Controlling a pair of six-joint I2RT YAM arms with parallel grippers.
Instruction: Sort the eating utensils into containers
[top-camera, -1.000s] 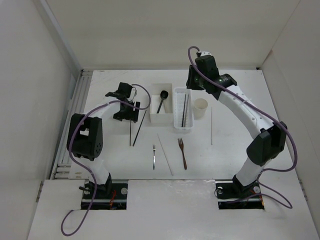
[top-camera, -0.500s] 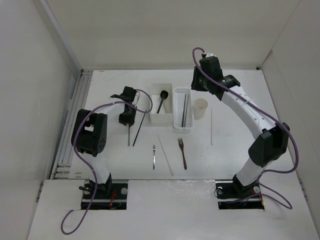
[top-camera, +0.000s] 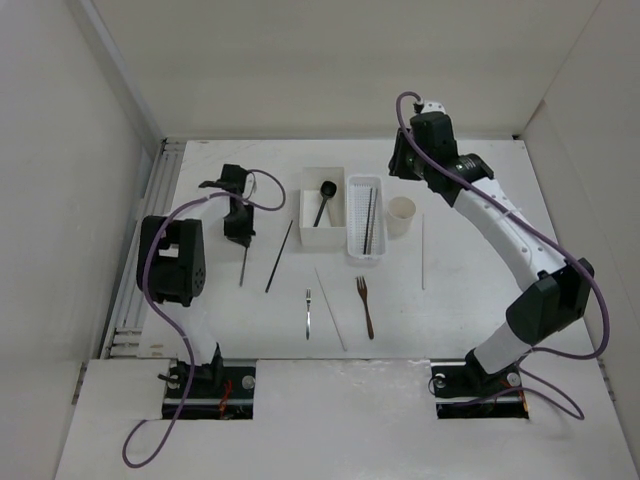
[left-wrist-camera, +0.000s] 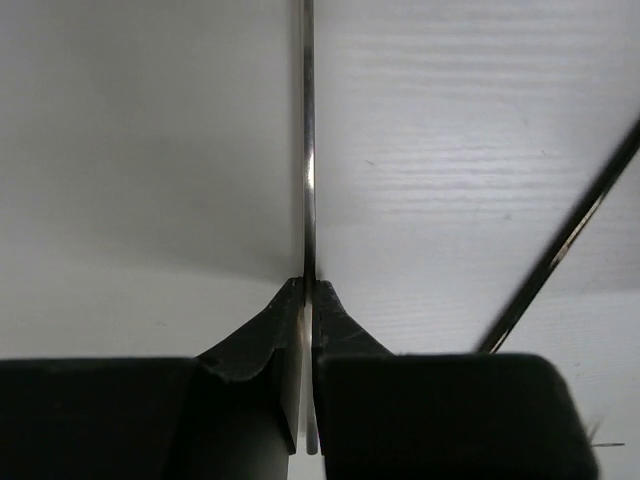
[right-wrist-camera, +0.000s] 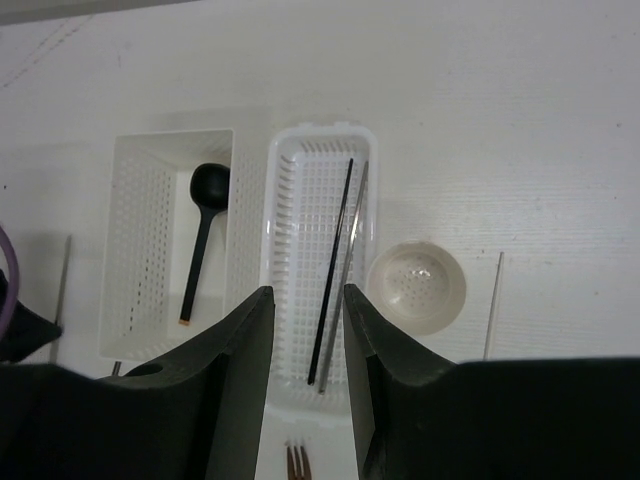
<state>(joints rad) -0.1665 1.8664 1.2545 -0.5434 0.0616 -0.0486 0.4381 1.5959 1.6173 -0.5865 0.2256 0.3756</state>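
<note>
My left gripper (top-camera: 238, 228) is shut on the middle of a thin grey chopstick (left-wrist-camera: 308, 150), which hangs toward the near side (top-camera: 242, 268). A dark chopstick (top-camera: 279, 256) lies just right of it on the table, also in the left wrist view (left-wrist-camera: 570, 240). The black spoon (right-wrist-camera: 203, 225) lies in the white square box (top-camera: 308, 236). Two chopsticks (right-wrist-camera: 338, 270) lie in the oblong basket (top-camera: 366, 255). The cream cup (top-camera: 401, 215) stands to its right. My right gripper (right-wrist-camera: 308, 300) is open, high above the basket, holding nothing.
On the table lie a silver fork (top-camera: 309, 312), a brown fork (top-camera: 365, 305), a pale chopstick (top-camera: 330, 308) between them and another pale chopstick (top-camera: 422, 252) right of the cup. White walls enclose the table on three sides.
The left gripper closed on the grey chopstick and carried it left, away from the dark one. The right arm drifted a little to the right, jaws unchanged.
</note>
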